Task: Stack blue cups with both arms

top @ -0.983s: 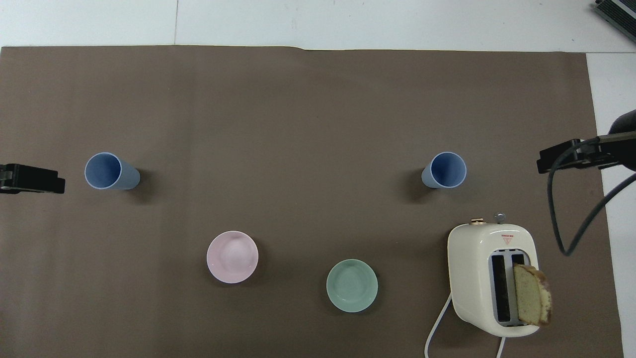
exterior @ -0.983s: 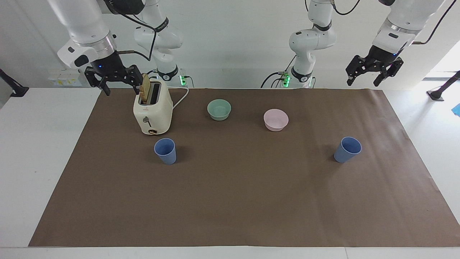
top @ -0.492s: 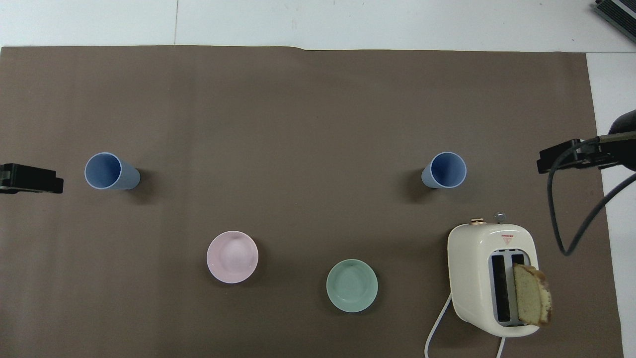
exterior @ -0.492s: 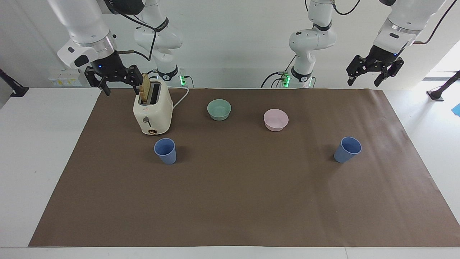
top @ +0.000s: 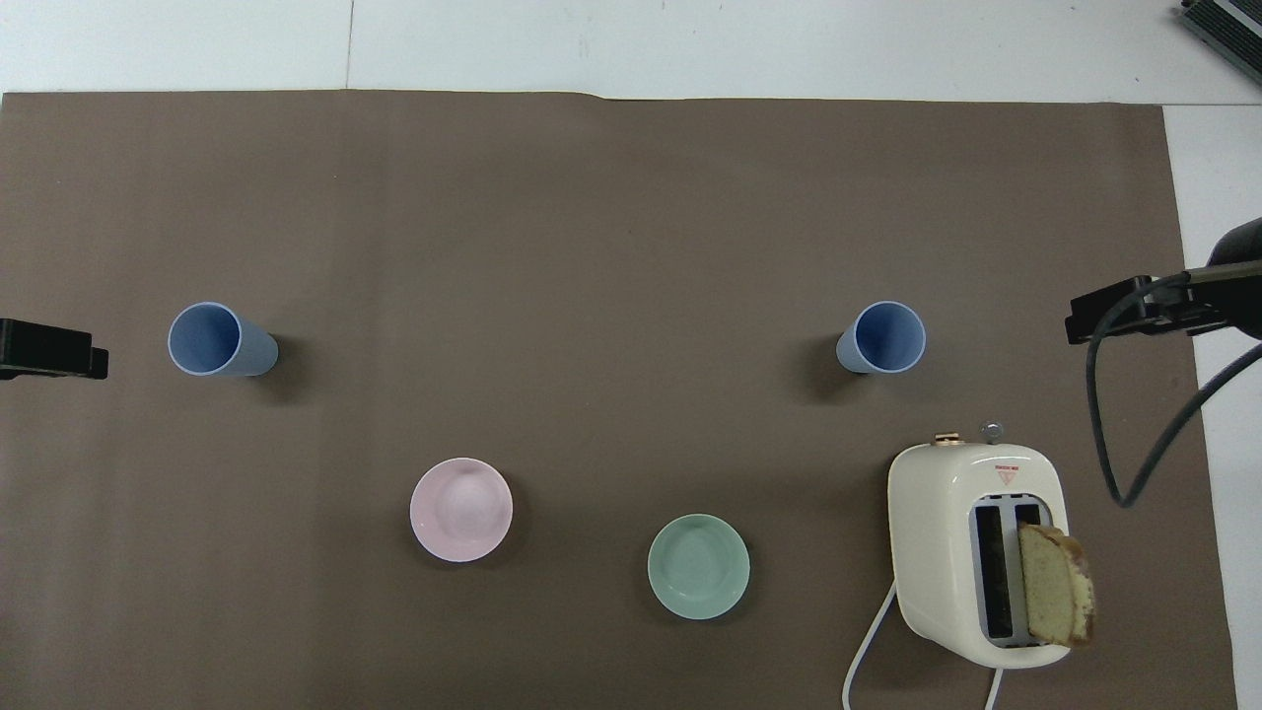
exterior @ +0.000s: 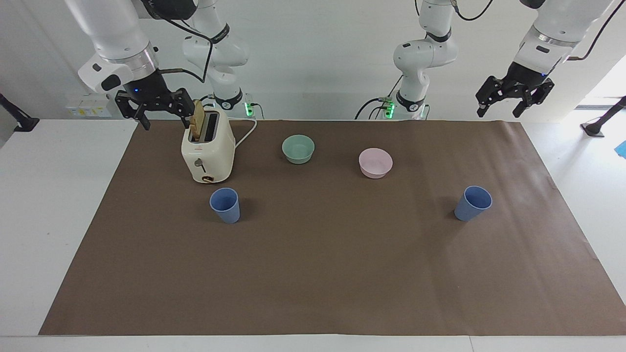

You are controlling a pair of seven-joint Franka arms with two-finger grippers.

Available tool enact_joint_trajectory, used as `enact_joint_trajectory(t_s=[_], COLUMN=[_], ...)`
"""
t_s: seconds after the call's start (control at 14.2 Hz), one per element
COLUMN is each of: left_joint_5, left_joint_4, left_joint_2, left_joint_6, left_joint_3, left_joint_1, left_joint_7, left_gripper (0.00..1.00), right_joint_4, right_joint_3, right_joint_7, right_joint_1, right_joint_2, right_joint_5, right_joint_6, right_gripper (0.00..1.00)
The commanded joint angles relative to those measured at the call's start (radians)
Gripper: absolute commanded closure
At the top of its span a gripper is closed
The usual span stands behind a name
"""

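**Two blue cups upright and apart, both pincers raised**

One blue cup (exterior: 225,206) stands at the toaster's (exterior: 207,149) 6 o'clock in the facing view. The other blue cup (exterior: 473,203) stands well apart, toward the left arm's end of the brown surface (exterior: 313,274). The right pincer (exterior: 155,108) hangs released beside the toaster. The left pincer (exterior: 515,94) hangs released above the surface's side edge.

Two blue cups (exterior: 225,206) (exterior: 473,203) stood upright, well apart, on the brown mat (exterior: 323,274). Right gripper (exterior: 155,111) hung spread beside the toaster (exterior: 207,154); left gripper (exterior: 514,98), fingers apart, hovered over the mat's side edge.
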Motion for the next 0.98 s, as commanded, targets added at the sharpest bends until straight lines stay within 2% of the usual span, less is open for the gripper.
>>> enact_joint_trajectory(t_s=[0.0, 0.56, 0.91], left_joint_5=[-0.008, -0.008, -0.008], left_joint_4=[-0.067, -0.185, -0.355], left_joint_2=[0.004, 0.188, 0.217], left_joint_6=[0.099, 0.393, 0.557], left_joint_3=[-0.007, -0.005, -0.007], left_joint_1=[0.04, 0.12, 0.131], left_joint_7=[0.003, 0.005, -0.005], left_gripper=[0.0, 0.0, 0.0], right_joint_4=[-0.027, -0.027, -0.027], right_joint_3=[0.004, 0.004, 0.004], right_joint_7=[-0.017, -0.017, -0.017], right_joint_1=[-0.014, -0.014, -0.014], right_joint_2=[-0.022, -0.022, -0.022], right_joint_5=[0.019, 0.019, 0.019], right_joint_6=[0.012, 0.012, 0.012], right_gripper=[0.0, 0.0, 0.0])
